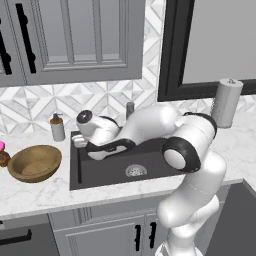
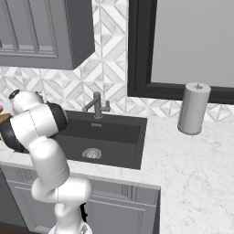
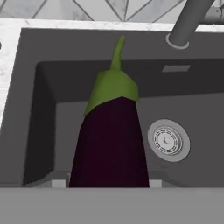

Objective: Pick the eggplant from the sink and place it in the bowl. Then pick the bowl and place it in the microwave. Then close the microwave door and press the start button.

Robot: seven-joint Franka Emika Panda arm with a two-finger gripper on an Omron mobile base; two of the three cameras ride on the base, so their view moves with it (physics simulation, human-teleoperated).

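Note:
The eggplant (image 3: 109, 144), dark purple with a green cap and stem, hangs close in front of the hand camera, stem pointing away, over the dark sink (image 3: 192, 109). My gripper (image 3: 107, 183) is shut on its lower end. From the left base view, the gripper (image 1: 79, 141) is over the back left corner of the sink (image 1: 110, 172). The wooden bowl (image 1: 34, 162) sits on the counter to the left of the sink, with nothing in it. The microwave and its door are out of view.
A soap bottle (image 1: 58, 127) stands behind the bowl. The grey faucet (image 2: 97, 104) rises at the sink's back edge. A paper towel roll (image 2: 193, 109) stands at the right. A small pink and brown item (image 1: 2, 152) sits at the far left.

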